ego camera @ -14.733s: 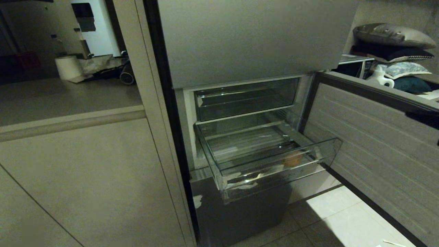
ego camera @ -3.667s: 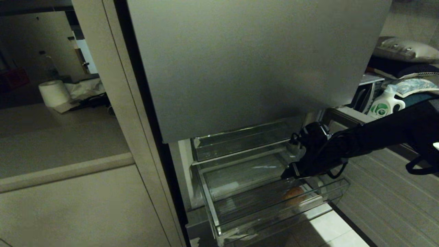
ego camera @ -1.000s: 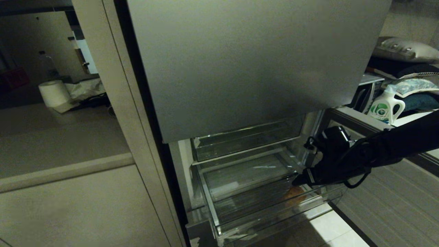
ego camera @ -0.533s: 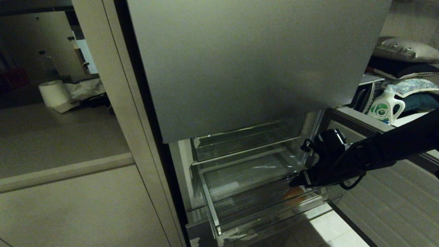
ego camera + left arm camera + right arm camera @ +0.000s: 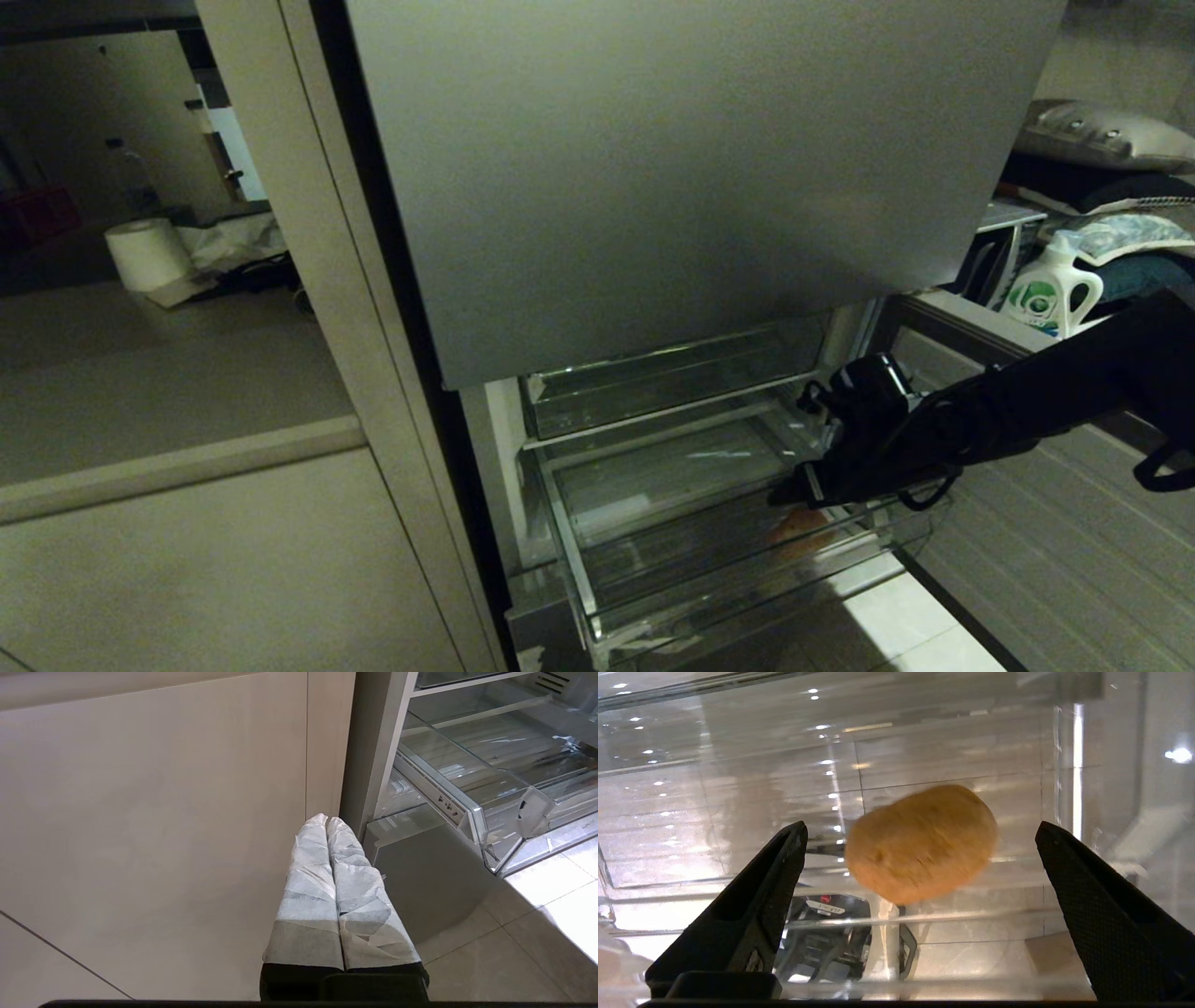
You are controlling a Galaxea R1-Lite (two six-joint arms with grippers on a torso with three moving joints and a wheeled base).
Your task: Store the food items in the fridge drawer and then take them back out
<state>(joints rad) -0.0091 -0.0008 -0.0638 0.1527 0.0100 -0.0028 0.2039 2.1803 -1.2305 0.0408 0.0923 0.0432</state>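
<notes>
Potato [image 5: 920, 843] lies tilted in fridge drawer [image 5: 597, 597]; right gripper [image 5: 920, 858] spread wide.

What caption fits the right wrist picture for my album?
Open right gripper with black fingers either side of an orange-brown food item in the clear fridge drawer.

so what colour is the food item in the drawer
Orange-brown food item, clearest in the right wrist view.

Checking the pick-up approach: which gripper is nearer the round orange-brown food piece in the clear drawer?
Right. The right gripper hangs open around the round orange-brown food piece; the left gripper is shut beside the fridge.
</notes>
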